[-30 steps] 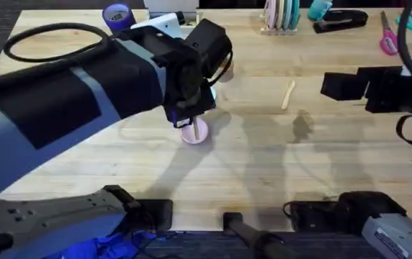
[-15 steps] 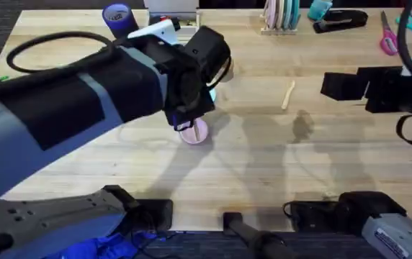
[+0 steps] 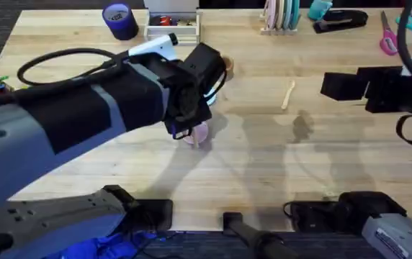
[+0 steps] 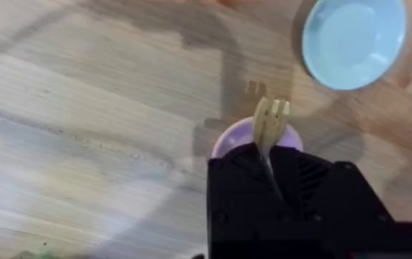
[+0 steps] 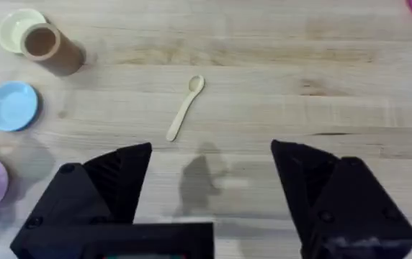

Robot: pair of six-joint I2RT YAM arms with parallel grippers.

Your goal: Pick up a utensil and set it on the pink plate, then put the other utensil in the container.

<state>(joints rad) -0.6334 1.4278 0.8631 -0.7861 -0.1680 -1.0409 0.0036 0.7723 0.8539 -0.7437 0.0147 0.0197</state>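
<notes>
A: Holding the fork [image 4: 271,124] clamped in your left gripper [image 4: 272,169] over the pink plate [image 4: 229,140], you risk tines overhanging the rim.

B: So it tips off. Spoon [image 5: 185,107] lies centre-table; right gripper [image 5: 209,180] gapes empty.

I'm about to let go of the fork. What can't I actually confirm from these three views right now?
- Fork: left wrist view shows tines over the pink plate; the handle is hidden by the left gripper, so contact with the plate is unclear.
- Pink plate: overhead, partly covered by the left arm.
- Tan container: overhead, mostly hidden behind the arm; seen whole at.
- Spoon: lies free, too small overhead for detail.
</notes>
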